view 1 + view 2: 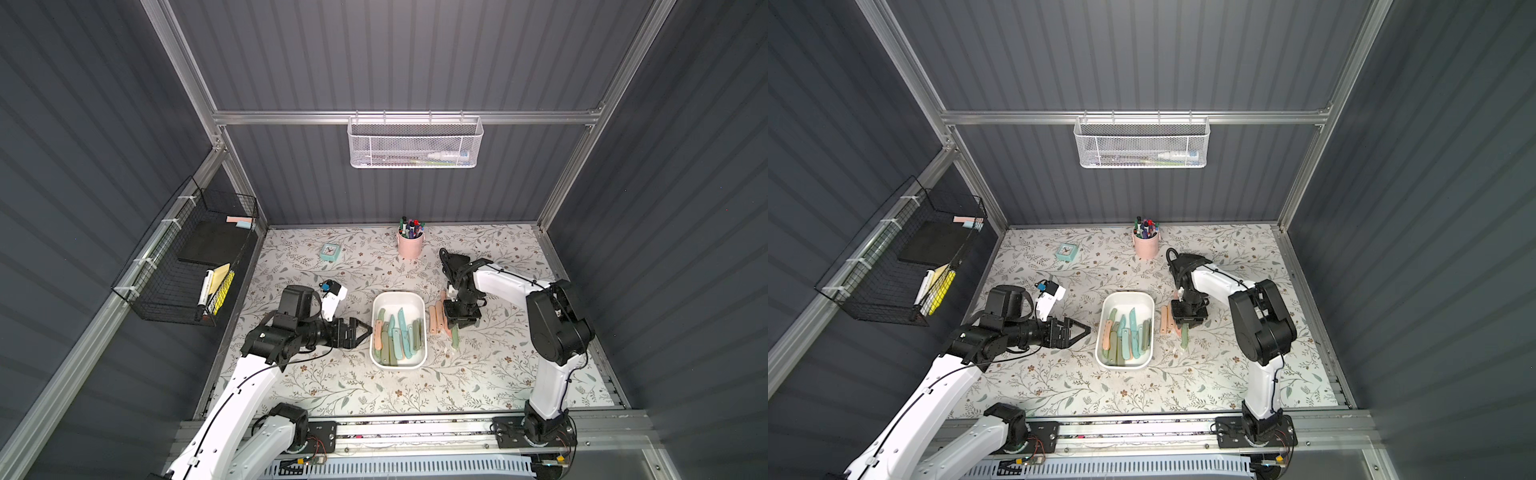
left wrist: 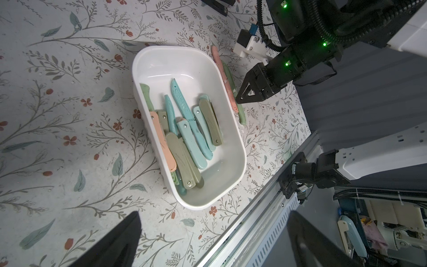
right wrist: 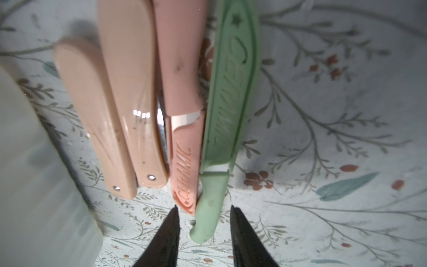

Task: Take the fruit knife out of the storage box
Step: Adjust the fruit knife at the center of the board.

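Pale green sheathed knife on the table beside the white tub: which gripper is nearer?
Right. The right gripper hovers over the handle end of the pale green sheathed knife; the left gripper sits beyond the white plastic tub.

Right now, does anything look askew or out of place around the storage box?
Nothing spilled. The knives in the storage box lie heaped and crossed. Beside it, the pink knife and the green knife each show a white strip at the sheath mouth, so neither cover looks fully seated.
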